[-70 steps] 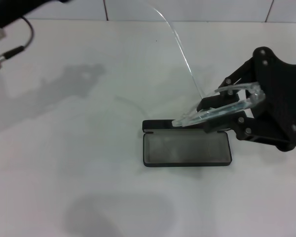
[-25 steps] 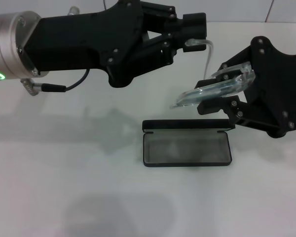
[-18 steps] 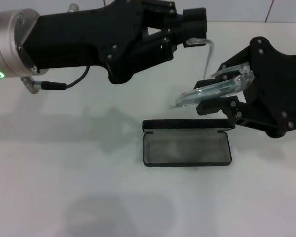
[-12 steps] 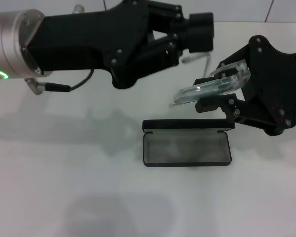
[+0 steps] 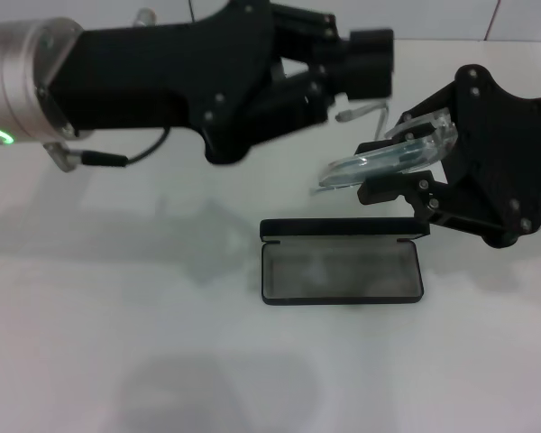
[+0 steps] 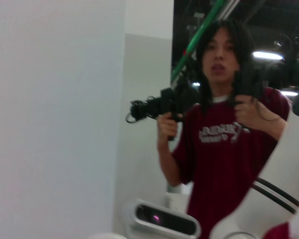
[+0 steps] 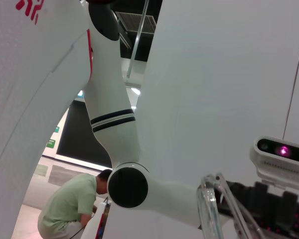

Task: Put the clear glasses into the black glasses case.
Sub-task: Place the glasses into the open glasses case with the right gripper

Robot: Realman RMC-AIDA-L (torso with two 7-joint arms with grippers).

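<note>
Jaws of the right gripper are clenched on the clear glasses, which hang tilted in the air just beyond the far edge of the black glasses case, a little toward its right end. Nearest in the scene, that case lies open on the white table, its grey-lined tray facing up and its lid standing along the far side. Past it, the glasses' lens runs from lower left to upper right between the black fingers, and one clear arm bends out to the far left. At that arm's tip sit the left gripper jaws, closed on or right against it; whether they truly pinch it I cannot tell. The left arm stretches in from the far left. In the right wrist view a clear piece of the glasses shows against a pale wall.
</note>
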